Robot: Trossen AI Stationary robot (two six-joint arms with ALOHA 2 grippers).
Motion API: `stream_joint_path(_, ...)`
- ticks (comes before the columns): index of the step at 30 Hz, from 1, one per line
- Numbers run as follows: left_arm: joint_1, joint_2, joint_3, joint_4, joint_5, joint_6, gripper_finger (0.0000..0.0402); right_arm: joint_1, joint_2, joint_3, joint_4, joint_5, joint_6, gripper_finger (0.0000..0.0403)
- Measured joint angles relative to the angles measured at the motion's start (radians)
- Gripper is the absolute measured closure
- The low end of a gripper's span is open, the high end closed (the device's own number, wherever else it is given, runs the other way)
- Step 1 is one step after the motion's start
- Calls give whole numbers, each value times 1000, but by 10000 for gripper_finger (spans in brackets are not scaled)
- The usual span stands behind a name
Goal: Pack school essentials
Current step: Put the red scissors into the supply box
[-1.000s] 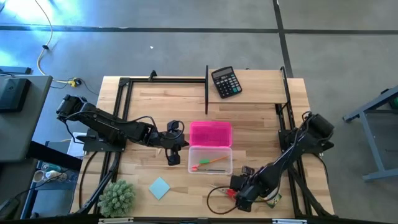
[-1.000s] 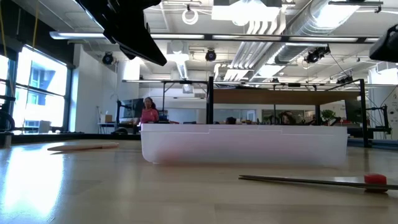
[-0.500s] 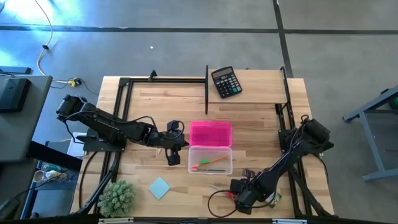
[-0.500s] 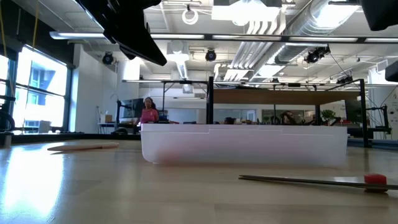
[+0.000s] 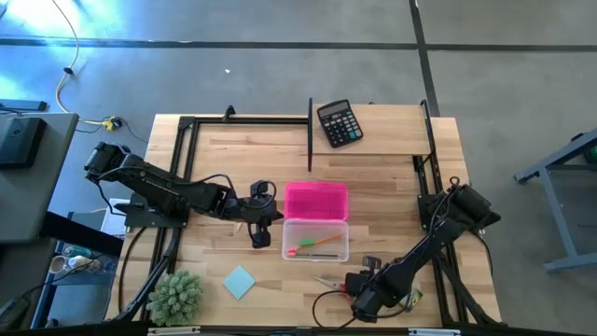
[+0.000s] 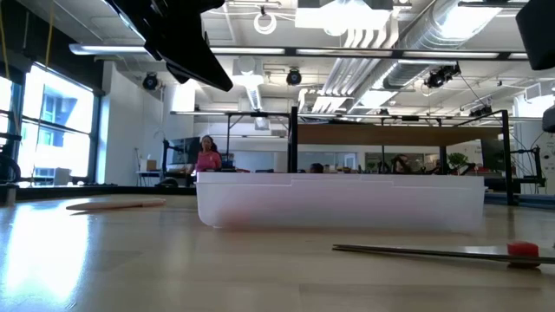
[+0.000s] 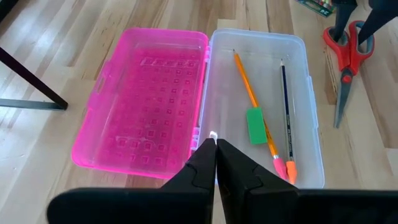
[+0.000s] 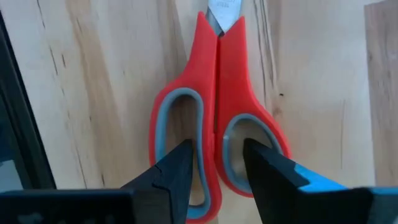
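Notably, no legible writing. Right gripper (image 8: 214, 163) jaws part open around the red-handled scissors (image 8: 214, 118) on the pale wood bench (image 5: 392, 168); left gripper (image 7: 216, 163) jaws closed, empty, above the clear case (image 7: 308, 124).

Pale wooden plank surface (image 5: 392, 177). Black calculator (image 5: 339, 122) at the far edge. Mid-surface: open case, pink lid (image 5: 316, 200) flat beside its clear tray (image 5: 289, 245). Near edge: fuzzy green plant (image 5: 175, 296) at the left corner, light blue notepad (image 5: 240, 281) just beside it, red-handled scissors (image 8: 211, 118) lying flat toward the right. Black frame rails (image 5: 187, 149) run along both sides.
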Motion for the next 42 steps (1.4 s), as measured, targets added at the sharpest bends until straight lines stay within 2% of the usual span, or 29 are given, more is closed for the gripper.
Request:
stream_joint_path(4,0,0,0,0,0,0,397,0,1,0,-5,0,21,284)
stream_joint_path(10,0,0,0,-1,0,0,397,-1,2,-2,-13,-6,9,357)
stream_joint_path(13,2,0,0,-19,0,0,397,0,3,-2,-13,-5,-3,381)
stream_joint_path(20,36,0,0,-71,47,-8,397,10,-8,-4,-9,-17,-4,377)
stream_joint_path(27,78,0,0,-102,80,-8,397,42,-73,-8,45,-52,5,382)
stream_joint_path(30,97,0,0,-122,81,-8,397,46,-100,-8,59,3,-4,382)
stream_joint_path(36,127,-2,0,-173,79,17,397,40,-163,-8,66,181,-86,382)
stream_joint_path(42,130,-24,0,-225,69,18,397,-18,-200,-7,32,322,-168,382)
